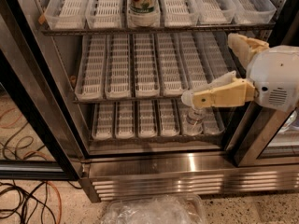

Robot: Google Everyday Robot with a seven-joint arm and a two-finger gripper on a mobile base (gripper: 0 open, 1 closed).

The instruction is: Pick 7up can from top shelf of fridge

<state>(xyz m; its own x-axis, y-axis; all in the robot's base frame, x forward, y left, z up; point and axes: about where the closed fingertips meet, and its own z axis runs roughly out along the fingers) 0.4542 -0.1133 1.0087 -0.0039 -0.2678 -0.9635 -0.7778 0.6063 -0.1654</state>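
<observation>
The 7up can, white and green, stands in a middle lane at the front of the top shelf of the open fridge; its top is cut off by the frame edge. My gripper is at the right, in front of the middle and bottom racks, well below and right of the can. It is open and empty, with one cream finger reaching left and the other above it.
A clear water bottle stands on the bottom rack just under my lower finger. The black door frame runs down the left. Cables lie on the floor at left, and crumpled clear plastic lies below the fridge base.
</observation>
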